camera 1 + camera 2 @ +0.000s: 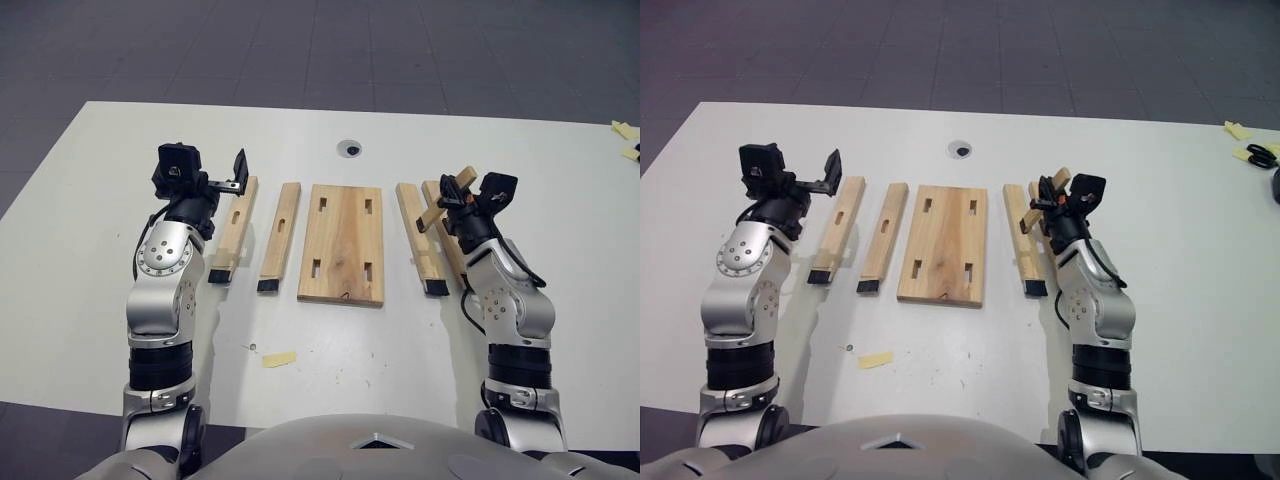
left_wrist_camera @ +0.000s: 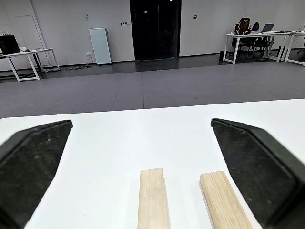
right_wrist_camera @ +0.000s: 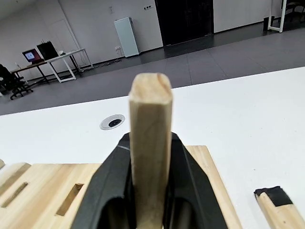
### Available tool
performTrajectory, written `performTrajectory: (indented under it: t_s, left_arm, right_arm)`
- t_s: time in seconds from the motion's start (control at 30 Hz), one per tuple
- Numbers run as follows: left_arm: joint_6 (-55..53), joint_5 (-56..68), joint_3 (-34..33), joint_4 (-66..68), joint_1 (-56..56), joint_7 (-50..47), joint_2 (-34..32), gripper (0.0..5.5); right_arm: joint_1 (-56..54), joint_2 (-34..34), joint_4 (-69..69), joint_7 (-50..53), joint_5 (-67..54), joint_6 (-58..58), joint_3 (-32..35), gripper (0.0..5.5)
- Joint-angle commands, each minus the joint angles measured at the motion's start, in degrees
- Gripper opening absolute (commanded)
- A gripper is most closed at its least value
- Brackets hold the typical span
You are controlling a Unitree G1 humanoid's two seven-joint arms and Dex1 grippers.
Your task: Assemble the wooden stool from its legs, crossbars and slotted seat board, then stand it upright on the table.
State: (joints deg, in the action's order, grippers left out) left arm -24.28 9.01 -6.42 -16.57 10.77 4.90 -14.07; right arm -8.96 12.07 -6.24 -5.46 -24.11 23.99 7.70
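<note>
**Left eye view.** The slotted seat board, pale wood with four rectangular slots, lies flat at the middle of the table. The outer left leg and inner left leg, both black-tipped, lie side by side to its left. The right leg lies just to its right. The left gripper is at the far end of the outer left leg. The right gripper grips a short crossbar, which is tilted across the far end of the right leg.

**Left wrist view.** The fingers are spread wide. The far ends of both left legs lie between them, apart from either pad.

**Right wrist view.** The crossbar is seen end-on, clamped between the black fingers. The seat board lies flat beyond it.
</note>
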Motion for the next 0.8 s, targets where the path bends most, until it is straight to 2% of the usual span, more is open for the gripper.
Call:
performTrajectory:
  t_s: [0.03,0.23,0.5,0.8]
  left_arm:
    - [0.63,-1.36,0.34,-0.18,-1.51,0.02,-0.02,5.40]
    - [1.68,-2.73,0.89,0.07,-1.53,0.06,-0.03,5.40]
    - [2.72,-3.42,0.74,0.88,-1.24,0.00,-0.11,5.40]
    - [2.92,-3.73,0.44,1.31,-0.93,0.60,-0.46,5.40]
  right_arm:
    - [6.30,3.96,2.19,0.79,7.53,4.30,-3.65,0.43]
    - [12.30,3.93,-0.89,-0.56,8.11,4.74,-3.55,0.43]
    - [13.61,0.29,0.82,-1.44,8.03,-3.24,-1.79,0.43]
    - [12.88,-0.96,0.81,-0.85,8.56,-4.17,-1.57,0.43]
